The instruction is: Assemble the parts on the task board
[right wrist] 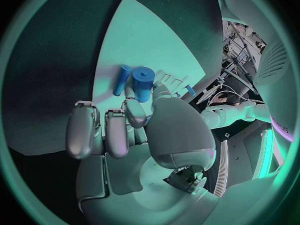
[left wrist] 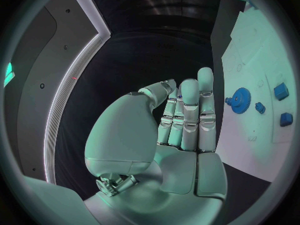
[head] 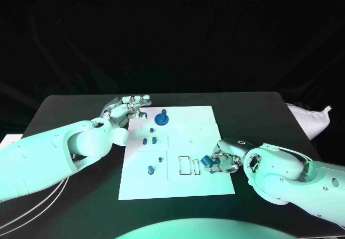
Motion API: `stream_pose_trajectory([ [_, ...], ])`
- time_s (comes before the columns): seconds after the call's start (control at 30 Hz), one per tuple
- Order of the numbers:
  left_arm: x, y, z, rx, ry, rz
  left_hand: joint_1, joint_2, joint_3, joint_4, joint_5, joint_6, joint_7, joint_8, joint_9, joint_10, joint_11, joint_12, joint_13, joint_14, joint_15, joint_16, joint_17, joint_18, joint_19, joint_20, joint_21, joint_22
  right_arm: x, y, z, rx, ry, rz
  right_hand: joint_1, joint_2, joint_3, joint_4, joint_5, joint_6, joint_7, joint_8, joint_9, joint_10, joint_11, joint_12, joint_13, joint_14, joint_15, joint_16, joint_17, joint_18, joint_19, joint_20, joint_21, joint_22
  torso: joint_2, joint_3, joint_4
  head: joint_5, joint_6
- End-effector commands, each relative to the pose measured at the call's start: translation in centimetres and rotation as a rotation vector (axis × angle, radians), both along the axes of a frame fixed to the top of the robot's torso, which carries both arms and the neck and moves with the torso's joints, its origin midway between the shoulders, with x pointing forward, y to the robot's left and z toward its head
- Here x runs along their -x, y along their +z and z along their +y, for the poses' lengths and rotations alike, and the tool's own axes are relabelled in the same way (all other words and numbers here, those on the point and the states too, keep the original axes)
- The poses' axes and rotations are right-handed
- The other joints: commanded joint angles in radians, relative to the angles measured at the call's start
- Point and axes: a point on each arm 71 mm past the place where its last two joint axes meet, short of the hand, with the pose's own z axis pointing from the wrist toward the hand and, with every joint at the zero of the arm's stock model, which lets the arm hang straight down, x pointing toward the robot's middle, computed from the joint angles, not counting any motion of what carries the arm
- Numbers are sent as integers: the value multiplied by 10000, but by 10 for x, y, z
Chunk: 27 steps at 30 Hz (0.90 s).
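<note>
Bench (head: 72, 107): black, wide, carrying everything here.
Task board (head: 208, 184): white plate in the middle of the bench, long side running near to far, with outlined slots (head: 185, 165) just left of the right hand.
Left hand (head: 128, 108): parked at the board's far left corner, fingers (left wrist: 189, 110) straight and side by side in the left wrist view, holding nothing.
Right hand (head: 224, 160): at the board's right edge, about midway down, fingers (right wrist: 134, 112) curled in on a part.
Gear (head: 162, 118): blue toothed wheel, far on the board, just right of the left hand.
Held part (right wrist: 142, 83): here's the action, a stubby blue cylinder pinched at the right hand's fingertips, hanging over the board.
Blue peg (right wrist: 121, 79): lies on the board just beside the held part in the right wrist view.
Small parts (head: 148, 141): a few blue bits on the board's left half, one nearer piece (head: 150, 170) toward the near left.
Step in hand: I'd call it carrying a picked piece to its seat, with most of the assembly not yet done.
Next move: it likely needs lining the cylinder up over its matching slot and lowering it straight; which slot, I can't tell.
Writing: no brand, label or lettering readable on the board or parts.
</note>
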Motion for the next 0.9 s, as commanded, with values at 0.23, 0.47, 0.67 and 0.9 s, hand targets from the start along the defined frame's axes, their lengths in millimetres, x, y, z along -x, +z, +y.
stream_pose_trajectory([
  [0.23,1,1,-2,110,-202,-64,-32,59,-80,13,31,-95,23,42,-19,-111,24,61,-19,-76,29,-39,-27,96,-28,37,-54,-21,0,-13,4,452,133,87,164,285,-105,-6,211,-38,-37,117,109,-2,-43,54,125,608,-30,40,13,-195,16,44,64,27,2,-13,-9,-25,-49],
  [0.47,1,1,-2,114,-214,-61,-32,59,-80,13,31,-95,23,42,-19,-111,24,61,-19,-76,29,-39,-27,96,-28,37,-54,-21,3,-11,7,-199,-221,-123,572,751,-2,-49,727,106,-105,294,302,121,-102,255,437,626,-73,105,118,-205,41,14,115,109,-11,-6,-12,13,-45],
  [0.67,1,0,-1,108,-202,-58,-46,75,-84,24,34,-99,21,45,-20,-122,23,71,-21,-81,32,-38,-36,96,-29,40,-60,-26,5,0,8,-1219,-777,-397,862,845,20,-94,1240,163,-157,379,448,215,-153,376,627,642,-119,166,218,-218,74,-33,166,191,-27,0,-24,21,-22],
  [0.9,2,0,-2,130,-239,-54,-55,83,-87,30,35,-104,21,47,-21,-133,24,77,-22,-84,33,-37,-42,97,-31,42,-65,-30,7,15,14,-2165,-1145,-517,1016,910,59,-122,1349,130,-161,378,499,213,-163,347,641,651,-131,200,278,-217,75,-52,167,189,-2,-13,-10,36,72],
])
